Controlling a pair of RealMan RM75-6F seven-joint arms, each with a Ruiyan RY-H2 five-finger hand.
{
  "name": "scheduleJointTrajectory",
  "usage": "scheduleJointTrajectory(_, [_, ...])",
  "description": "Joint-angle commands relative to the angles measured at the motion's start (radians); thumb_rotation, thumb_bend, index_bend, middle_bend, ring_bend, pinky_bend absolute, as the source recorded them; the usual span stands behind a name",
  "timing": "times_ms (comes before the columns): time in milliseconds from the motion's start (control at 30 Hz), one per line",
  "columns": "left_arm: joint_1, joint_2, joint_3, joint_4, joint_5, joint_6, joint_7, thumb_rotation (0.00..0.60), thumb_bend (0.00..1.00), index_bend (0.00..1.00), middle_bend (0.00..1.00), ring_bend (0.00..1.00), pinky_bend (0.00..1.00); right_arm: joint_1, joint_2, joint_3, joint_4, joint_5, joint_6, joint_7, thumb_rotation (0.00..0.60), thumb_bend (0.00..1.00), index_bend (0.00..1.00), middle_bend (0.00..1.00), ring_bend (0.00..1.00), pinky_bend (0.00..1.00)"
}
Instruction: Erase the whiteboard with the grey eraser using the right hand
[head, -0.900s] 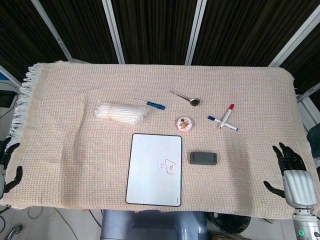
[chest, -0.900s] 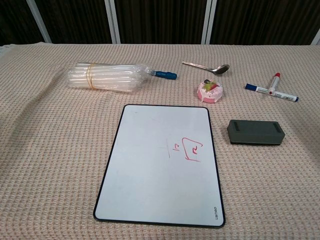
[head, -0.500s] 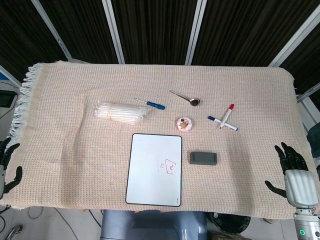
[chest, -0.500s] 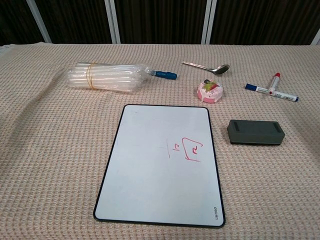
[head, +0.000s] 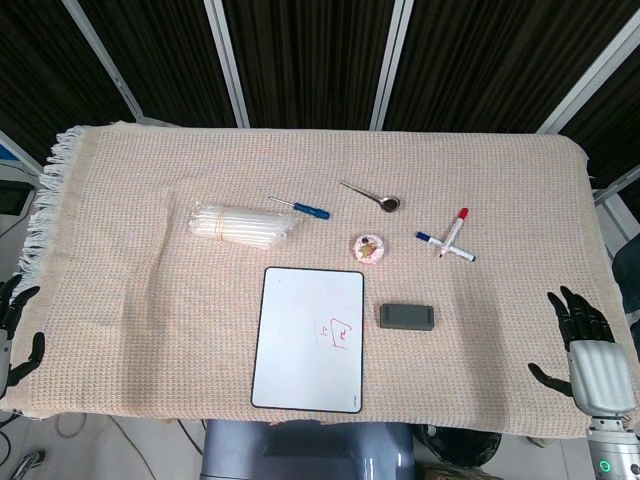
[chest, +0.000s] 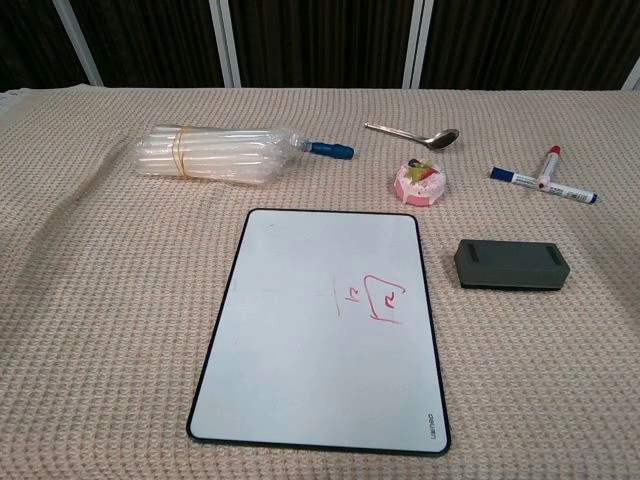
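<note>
A white whiteboard (head: 308, 338) (chest: 323, 327) with a black rim lies near the table's front edge, with red marks right of its middle. The grey eraser (head: 406, 317) (chest: 511, 264) lies flat on the cloth just right of the board. My right hand (head: 590, 350) hangs at the table's front right corner, fingers spread, holding nothing, far right of the eraser. My left hand (head: 14, 325) shows at the left frame edge above the table's front left corner, fingers apart and empty. Neither hand appears in the chest view.
A knitted beige cloth (head: 130, 250) covers the table. Behind the board lie a bundle of clear straws (head: 240, 224), a blue-handled screwdriver (head: 301, 207), a spoon (head: 372, 195), a small pink round object (head: 369, 247) and two markers (head: 448, 240).
The right hand stayed at the front right corner. The objects on the table have not moved.
</note>
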Motion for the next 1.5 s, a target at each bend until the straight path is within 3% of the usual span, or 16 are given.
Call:
scheduleJointTrajectory(33, [0.001,0.0,-0.001,-0.003,0.001,0.003,-0.003,0.6,0.48,0.14,0.01,0.0,0.0,0.001,0.012,-0.01,-0.018,-0.005,-0.013,0.027,0.6,0.15,0.0,0.01,0.05,0.14])
scheduleJointTrajectory(367, [-0.002,-0.001,-0.003,-0.005,-0.009,-0.005,0.001,0.6,0.48,0.14,0.01,0.0,0.0,0.085,0.117,-0.047,-0.104,0.002,-0.218,0.166,0.6,0.15,0.0,0.01,0.05,0.14])
scheduleJointTrajectory(500, [-0.004,-0.003,-0.005,-0.007,-0.014,-0.01,0.006,0.6,0.48,0.14,0.01,0.0,0.0,0.178,0.172,-0.032,-0.146,0.05,-0.386,0.219,0.6,0.15,0.0,0.02,0.06,0.14])
scheduleJointTrajectory(667, [-0.004,-0.002,-0.008,-0.009,-0.02,-0.012,0.008,0.6,0.48,0.14,0.01,0.0,0.0,0.269,0.187,0.004,-0.176,0.11,-0.516,0.203,0.6,0.15,0.0,0.07,0.08,0.14])
scheduleJointTrajectory(1033, [-0.007,0.005,-0.012,-0.015,-0.039,-0.025,0.006,0.6,0.48,0.14,0.01,0.0,0.0,0.459,0.05,0.08,-0.139,0.346,-0.71,-0.002,0.6,0.15,0.07,0.16,0.15,0.18])
scheduleJointTrajectory(1500, [-0.011,0.015,-0.017,-0.026,-0.061,-0.041,0.004,0.6,0.48,0.14,0.01,0.0,0.0,0.577,-0.155,0.091,-0.023,0.565,-0.697,-0.21,0.6,0.18,0.21,0.29,0.29,0.31])
